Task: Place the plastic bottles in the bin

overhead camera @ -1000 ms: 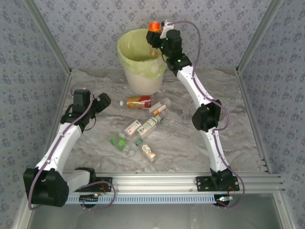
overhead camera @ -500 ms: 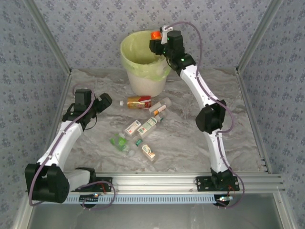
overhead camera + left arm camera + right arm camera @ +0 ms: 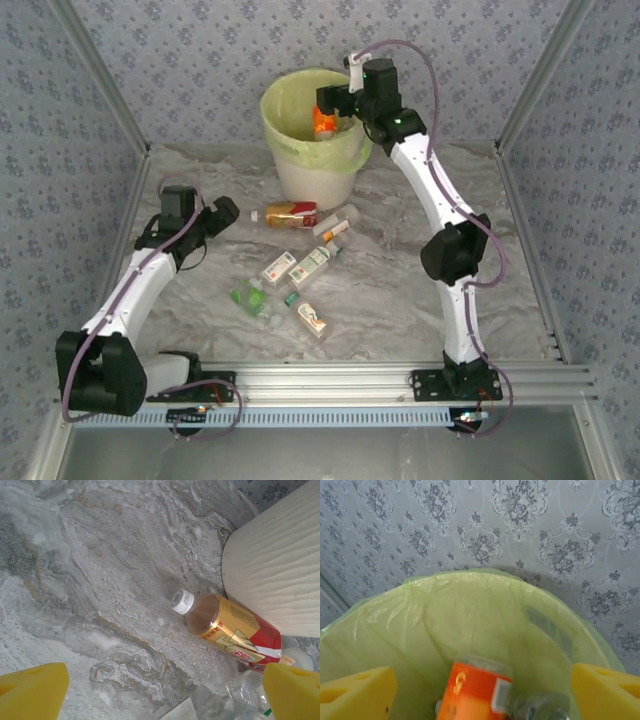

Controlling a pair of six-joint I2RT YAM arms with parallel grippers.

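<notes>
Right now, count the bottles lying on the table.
6. Red-and-gold bottle by the bin; clear bottle to its right; white-labelled bottle and green-labelled bottle mid-table; green bottle and green-capped bottle nearest the arms. Clustering may hide others.

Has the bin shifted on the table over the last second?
Yes. The bin has slid slightly to the right, judged against the red-and-gold bottle lying unmoved in front of it.

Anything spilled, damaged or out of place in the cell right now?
Nothing stands out. The bin is upright with its liner folded over the rim. The loose bottles lie on their sides on the table, with no leak visible. An orange-labelled bottle, blurred, is inside the bin below the open right gripper.
</notes>
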